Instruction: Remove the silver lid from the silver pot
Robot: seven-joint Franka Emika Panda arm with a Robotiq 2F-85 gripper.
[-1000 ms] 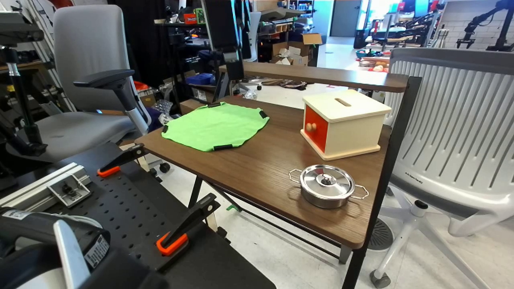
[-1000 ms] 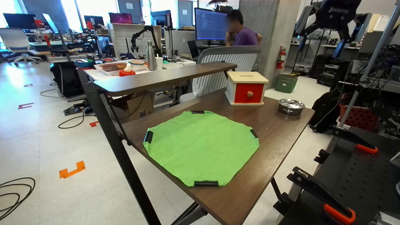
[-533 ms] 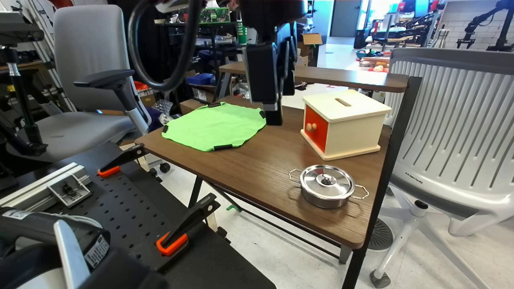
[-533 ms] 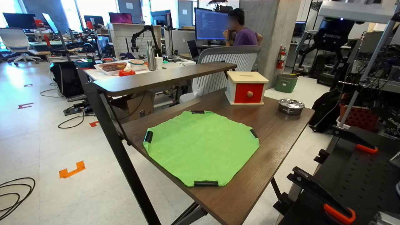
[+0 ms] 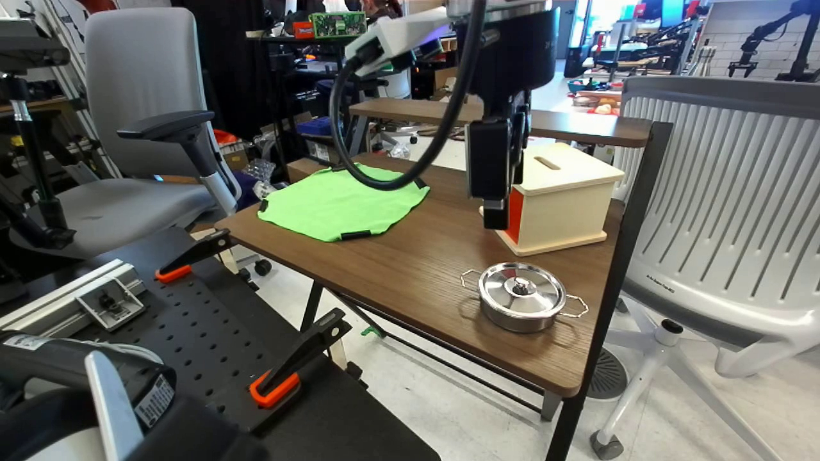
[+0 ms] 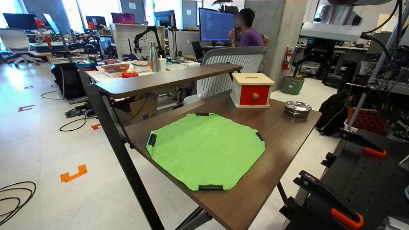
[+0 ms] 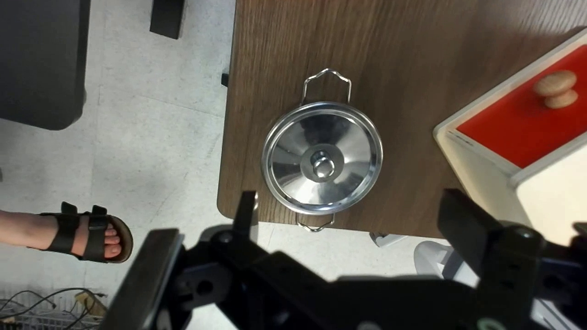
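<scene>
The silver lid (image 5: 526, 287) sits on the silver pot (image 5: 516, 321) near the table's corner, with its knob up. Both exterior views show this; the lid (image 6: 298, 105) and pot (image 6: 297, 113) also show there. In the wrist view the lid (image 7: 293, 151) covers the pot, whose two wire handles (image 7: 327, 72) stick out at top and bottom. My gripper (image 7: 349, 195) is wide open and empty, its fingers pointing down. In an exterior view my gripper (image 5: 498, 214) hangs above the table, apart from the lid and in front of the box.
An orange-and-white wooden box (image 5: 564, 214) stands close to the pot; its red front (image 7: 536, 114) shows in the wrist view. A green cloth (image 5: 346, 202) is taped to the table (image 5: 410, 275). A raised shelf (image 5: 435, 113) runs along the back. Black clamps (image 5: 307, 349) stand opposite.
My gripper has come lower and across towards the pot, and is now beside the box in an exterior view. The pot, lid and box have not moved.
</scene>
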